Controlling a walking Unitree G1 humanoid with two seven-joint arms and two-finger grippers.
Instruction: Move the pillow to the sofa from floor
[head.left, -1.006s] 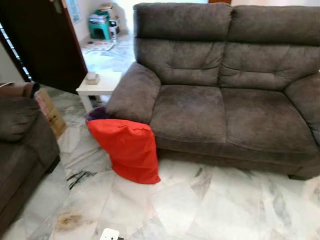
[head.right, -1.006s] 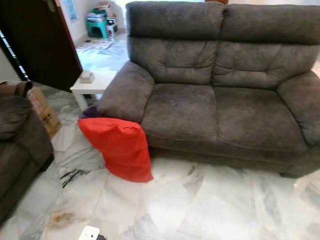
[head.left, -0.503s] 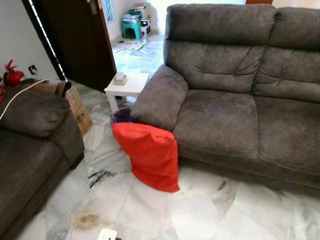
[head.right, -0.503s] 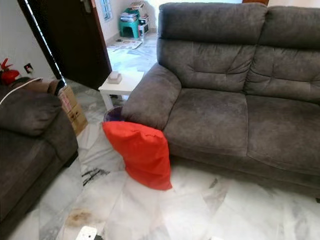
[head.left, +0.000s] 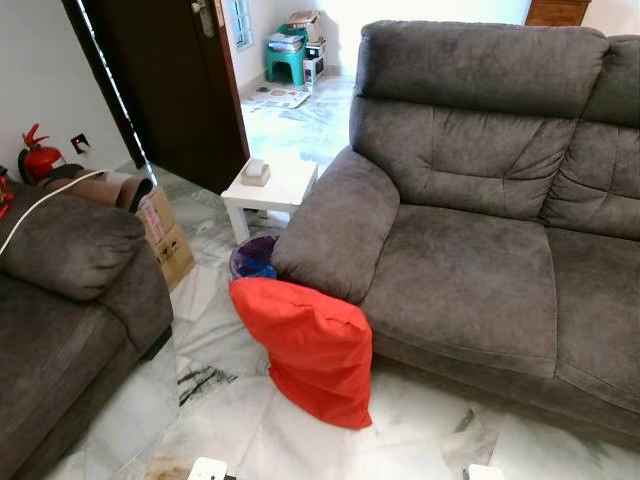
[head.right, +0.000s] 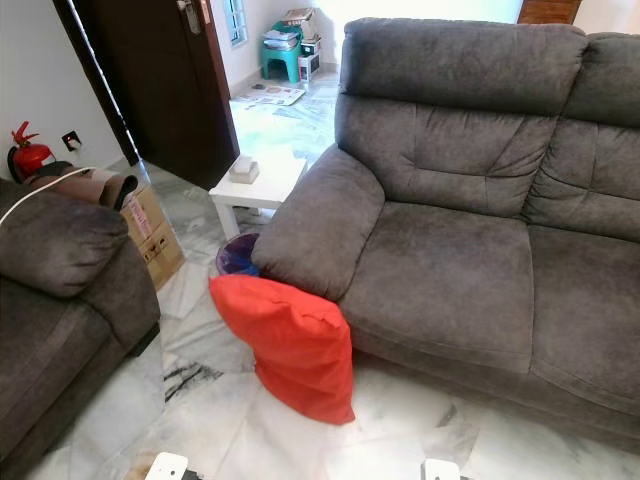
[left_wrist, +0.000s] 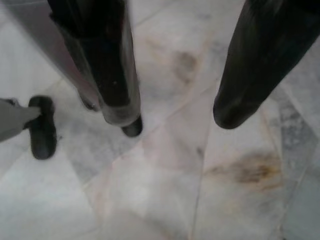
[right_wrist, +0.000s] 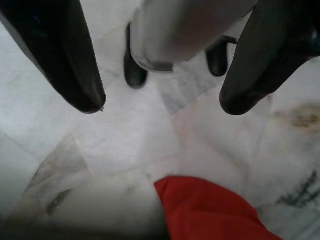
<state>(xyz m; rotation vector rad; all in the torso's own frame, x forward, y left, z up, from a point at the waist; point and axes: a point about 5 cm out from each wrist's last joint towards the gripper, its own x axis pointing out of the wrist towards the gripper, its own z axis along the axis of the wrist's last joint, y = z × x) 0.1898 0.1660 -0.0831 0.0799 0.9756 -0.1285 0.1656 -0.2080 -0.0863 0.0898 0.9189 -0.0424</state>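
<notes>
Pillow (head.left: 312, 350), red, leans against the sofa (head.left: 470, 270) arm on marble floor (left_wrist: 165, 190); both the left gripper (left_wrist: 172, 115) and right gripper (right_wrist: 160, 107) hang spread apart, empty, in front of the pillow.

Red pillow (head.right: 290, 345) upright on marble floor (head.right: 400, 440), leaning against grey sofa (head.right: 450, 250) armrest; white side counter (head.right: 250, 185) behind.

Side table (head.left: 275, 186): you've got it white, small box (head.left: 256, 173) on top.
Bin (head.left: 252, 258): purple, tucked just beside the table.
Door (head.left: 165, 80): dark, standing open.
Cardboard box (head.left: 163, 232): against the second couch (head.left: 70, 300).
Fire extinguisher (head.left: 38, 160): red, by the wall.
Stool (head.left: 287, 60): green, far room.
</notes>
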